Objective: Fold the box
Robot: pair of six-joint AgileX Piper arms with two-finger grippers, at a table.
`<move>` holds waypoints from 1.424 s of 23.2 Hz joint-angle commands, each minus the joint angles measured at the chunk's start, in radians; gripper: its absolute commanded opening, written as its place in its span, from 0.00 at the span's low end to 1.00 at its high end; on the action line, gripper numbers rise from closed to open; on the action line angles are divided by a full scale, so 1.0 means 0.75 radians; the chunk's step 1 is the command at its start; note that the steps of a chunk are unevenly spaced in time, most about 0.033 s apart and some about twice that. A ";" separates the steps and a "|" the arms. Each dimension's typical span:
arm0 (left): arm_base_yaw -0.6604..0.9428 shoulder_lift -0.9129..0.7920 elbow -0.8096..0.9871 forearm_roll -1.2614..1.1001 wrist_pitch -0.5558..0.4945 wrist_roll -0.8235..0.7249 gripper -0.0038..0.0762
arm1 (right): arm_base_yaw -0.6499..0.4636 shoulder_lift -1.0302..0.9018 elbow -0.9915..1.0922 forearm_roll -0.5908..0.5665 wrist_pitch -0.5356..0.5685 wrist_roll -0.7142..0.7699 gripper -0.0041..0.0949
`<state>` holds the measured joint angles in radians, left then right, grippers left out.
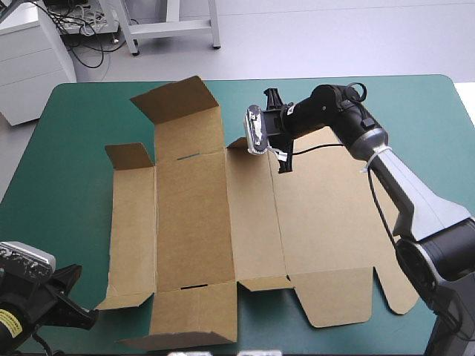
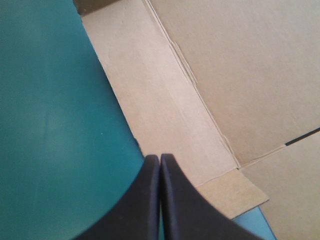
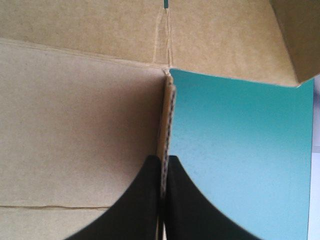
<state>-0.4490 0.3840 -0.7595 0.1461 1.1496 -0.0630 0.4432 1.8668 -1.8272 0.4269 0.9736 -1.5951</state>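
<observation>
From above, the brown box [image 1: 193,222] lies opened out as a cut sheet across the middle of the tabletop [image 1: 74,111]. Most of its panels are flat. The far flap [image 1: 178,104] of the long central panel is tilted up, and the near flap of that panel is lifted a little as well. The right arm reaches in from the right side, with the right claw [image 1: 283,159] at the box's far edge, just right of the central panel. The left claw [image 1: 78,311] is held well above the near left corner of the tabletop, close beside the box's near left corner and apart from it.

Along the left wrist view, the left claw [image 2: 160,160] is pressed together into one pointed arch with nothing between its black fingers. Ahead of it runs a narrow side strip of the box [image 2: 240,75], and the teal-green cover [image 2: 50,125] lies to one side of the claw.

Along the right wrist view, the right claw [image 3: 166,162] is clamped on a board edge of the box. The fluted edge stands upright between the black fingers [image 3: 140,200]. Brown panel lies on one side of that edge and bare teal-green cover on the other. The raised far flap shows beyond the claw.
</observation>
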 commanded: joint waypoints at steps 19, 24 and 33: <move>-0.004 0.013 -0.039 0.005 -0.074 -0.020 0.01 | -0.002 -0.156 -0.048 -0.205 -0.135 0.724 0.63; -0.004 0.013 -0.039 0.007 -0.074 -0.011 0.01 | -0.005 -0.262 -0.048 -0.520 -0.046 1.205 0.37; -0.004 0.013 -0.039 0.007 -0.074 -0.020 0.01 | -0.209 -0.303 -0.043 -0.559 0.119 1.764 0.02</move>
<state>-0.4490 0.3840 -0.7595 0.1461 1.1496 -0.0678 0.3417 1.6908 -1.8284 0.0190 1.0662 -0.3736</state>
